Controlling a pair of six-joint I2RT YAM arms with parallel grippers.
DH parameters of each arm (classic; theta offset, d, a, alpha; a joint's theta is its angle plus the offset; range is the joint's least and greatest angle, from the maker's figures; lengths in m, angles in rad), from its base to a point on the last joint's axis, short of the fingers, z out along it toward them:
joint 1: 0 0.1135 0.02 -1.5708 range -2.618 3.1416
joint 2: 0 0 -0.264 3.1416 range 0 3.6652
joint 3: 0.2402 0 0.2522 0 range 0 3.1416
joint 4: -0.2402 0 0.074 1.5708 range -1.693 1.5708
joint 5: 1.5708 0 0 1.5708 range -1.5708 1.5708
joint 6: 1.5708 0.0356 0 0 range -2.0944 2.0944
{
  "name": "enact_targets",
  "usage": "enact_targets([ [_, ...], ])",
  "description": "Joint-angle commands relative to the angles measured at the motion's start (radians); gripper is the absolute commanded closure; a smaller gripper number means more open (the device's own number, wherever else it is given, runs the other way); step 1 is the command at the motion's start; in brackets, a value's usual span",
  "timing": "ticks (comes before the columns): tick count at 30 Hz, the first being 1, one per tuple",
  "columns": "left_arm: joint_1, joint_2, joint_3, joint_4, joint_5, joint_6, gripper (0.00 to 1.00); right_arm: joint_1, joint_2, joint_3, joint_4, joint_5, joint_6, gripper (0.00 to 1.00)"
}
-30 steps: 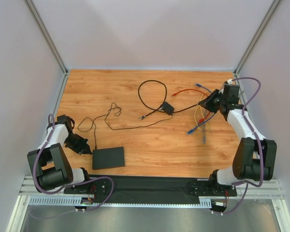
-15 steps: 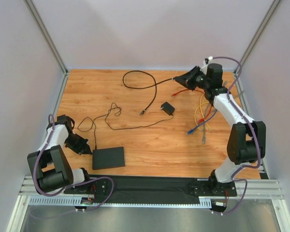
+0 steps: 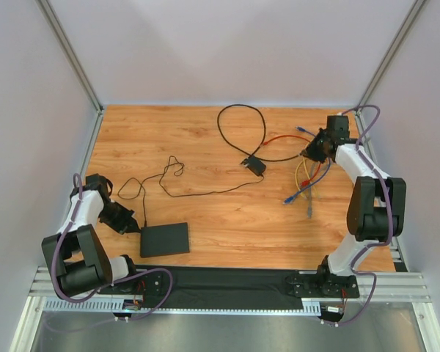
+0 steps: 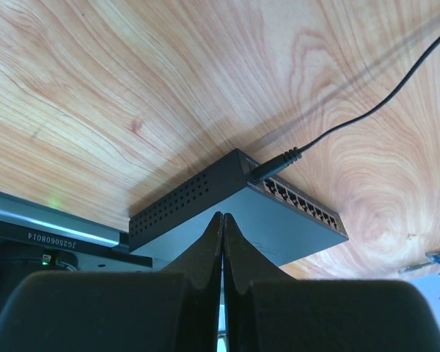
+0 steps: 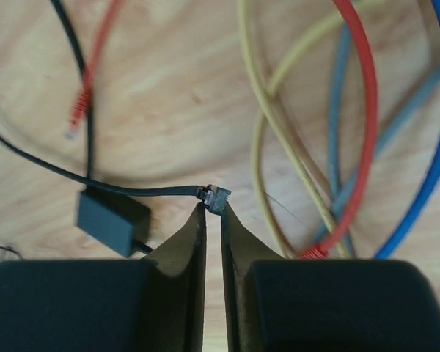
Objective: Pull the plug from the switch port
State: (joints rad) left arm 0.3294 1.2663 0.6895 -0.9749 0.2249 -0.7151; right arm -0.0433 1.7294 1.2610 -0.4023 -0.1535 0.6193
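Observation:
The switch port is a flat black box at the near left. In the left wrist view its socket row faces away, and a thin black cord's plug sits in its corner. My left gripper is shut and empty, its tips over the box's left edge. My right gripper is at the far right, low over the table. It is shut on the small plug at the end of a flat black cable, far from the box.
A small black adapter block lies mid-table, also in the right wrist view. Red, yellow and blue cables lie tangled under and beside my right gripper. A thin black cord snakes from the box toward the centre. Walls stand close on three sides.
My right arm swung to the back centre and returned to the right, carrying the black cable's end; the cable's loop and the adapter block shifted. The left arm and the box have not moved.

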Motion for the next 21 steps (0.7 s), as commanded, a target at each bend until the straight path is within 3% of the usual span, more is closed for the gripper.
enact_targets([
  [1,-0.003,-0.028,0.025,0.011,0.042,0.032,1.0,0.006,-0.054,-0.067,-0.072,0.08,-0.112,0.98],
  [4,-0.004,-0.048,0.024,0.021,0.063,0.043,1.0,0.006,-0.062,-0.115,-0.101,0.065,-0.115,0.76],
  [5,-0.004,-0.054,0.021,0.031,0.074,0.046,1.0,0.011,-0.082,-0.126,-0.101,0.065,-0.119,0.59],
  [6,-0.003,-0.062,0.016,0.039,0.103,0.054,0.99,0.017,-0.096,-0.135,-0.108,0.086,-0.133,0.5],
  [9,-0.003,-0.102,0.008,0.062,0.139,0.057,0.98,0.078,-0.143,-0.074,-0.184,0.14,-0.173,0.31],
  [15,-0.003,-0.185,-0.013,0.11,0.182,0.002,0.97,0.333,-0.151,0.107,-0.283,0.187,-0.24,0.27],
  [21,-0.003,-0.171,0.008,0.085,0.105,-0.026,0.97,0.632,0.069,0.314,-0.204,-0.139,-0.213,0.3],
])
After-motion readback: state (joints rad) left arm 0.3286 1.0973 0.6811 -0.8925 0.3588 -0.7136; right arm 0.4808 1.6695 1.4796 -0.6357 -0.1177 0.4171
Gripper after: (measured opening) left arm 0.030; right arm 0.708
